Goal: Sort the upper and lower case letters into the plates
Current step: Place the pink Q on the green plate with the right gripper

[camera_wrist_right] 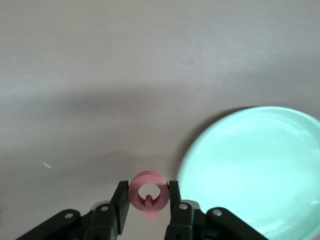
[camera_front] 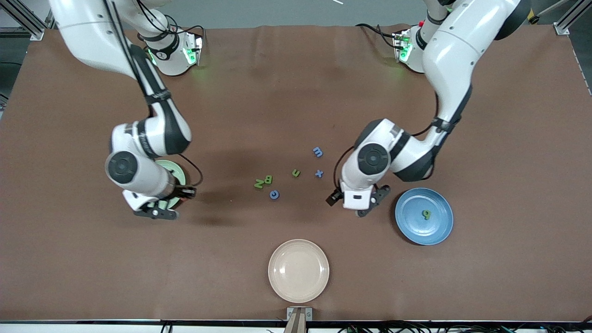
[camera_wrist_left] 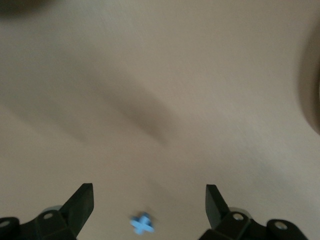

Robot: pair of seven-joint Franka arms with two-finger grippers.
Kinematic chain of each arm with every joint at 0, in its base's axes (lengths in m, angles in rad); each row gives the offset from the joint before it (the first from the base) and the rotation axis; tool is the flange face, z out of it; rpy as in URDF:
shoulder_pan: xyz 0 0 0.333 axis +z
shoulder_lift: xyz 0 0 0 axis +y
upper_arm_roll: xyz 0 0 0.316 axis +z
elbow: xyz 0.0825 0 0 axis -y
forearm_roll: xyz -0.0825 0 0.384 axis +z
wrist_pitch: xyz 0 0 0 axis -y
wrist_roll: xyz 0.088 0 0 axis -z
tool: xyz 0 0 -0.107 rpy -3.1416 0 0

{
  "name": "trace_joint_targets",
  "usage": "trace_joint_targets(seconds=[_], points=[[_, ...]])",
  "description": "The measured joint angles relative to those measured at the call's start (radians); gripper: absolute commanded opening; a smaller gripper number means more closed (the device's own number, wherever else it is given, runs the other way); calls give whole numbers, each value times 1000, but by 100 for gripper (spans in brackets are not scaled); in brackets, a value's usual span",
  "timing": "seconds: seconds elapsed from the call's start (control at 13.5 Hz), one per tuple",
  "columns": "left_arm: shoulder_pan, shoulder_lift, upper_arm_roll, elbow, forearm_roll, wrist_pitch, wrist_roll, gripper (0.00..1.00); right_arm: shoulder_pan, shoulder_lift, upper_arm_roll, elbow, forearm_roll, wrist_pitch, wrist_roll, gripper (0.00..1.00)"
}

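Fingers first, front view: the right gripper [camera_front: 185, 192] sits over the edge of the pale green round plastic plate [camera_front: 179, 172], which its arm mostly covers; its fingers are hard to read here. The left gripper [camera_front: 358, 203] hangs over bare brown table [camera_front: 296, 92] just beside the blue round plastic plate [camera_front: 444, 229], where a small green letter g [camera_front: 426, 213] lies. Between the arms lie loose letters: green capital B [camera_front: 268, 179] touching green capital N [camera_front: 259, 183], blue ring letter [camera_front: 274, 194] near them, small green n [camera_front: 296, 173], blue small x [camera_front: 318, 173], blue small m [camera_front: 317, 151]. The cream-beige round plate [camera_front: 299, 270] lies nearest the camera, well apart from both arms.

Left wrist view: black fingers [camera_wrist_left: 80, 205] spread wide, nothing between them; the blue x [camera_wrist_left: 142, 223] lies on the table below the gap.

Right wrist view: fingers [camera_wrist_right: 121, 205] narrow, pinching a pink-red ring-shaped letter [camera_wrist_right: 148, 193] upright, just beside the pale green plate's rim [camera_wrist_right: 187, 160].
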Motion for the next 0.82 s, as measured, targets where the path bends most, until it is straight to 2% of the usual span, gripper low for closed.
trace_joint_targets(seconds=[0.15,0.3,0.45,0.52,0.59,0.67,0.74,0.82], points=[[-60,36,16,14,0,49,-102,95,-58,-59,0,-151,0,94,-102,0],[-132,59,55,19,0,72,-211,94,-111,-74,1,-266,0,194,-182,1],[-199,66,98,20,0,77,-285,93,-154,-73,1,-315,0,228,-232,2],[-218,67,112,20,2,77,-317,92,-163,-73,1,-321,0,228,-241,8],[-228,68,121,17,10,76,-345,91,-164,-73,2,-322,0,227,-242,30],[-229,69,124,9,31,75,-377,90,-164,-73,5,-324,0,225,-242,85],[-228,69,127,0,47,75,-411,89,-164,-73,9,-324,0,224,-242,100],[-227,69,129,-9,54,75,-448,88,-164,-73,11,-324,0,224,-242,100]])
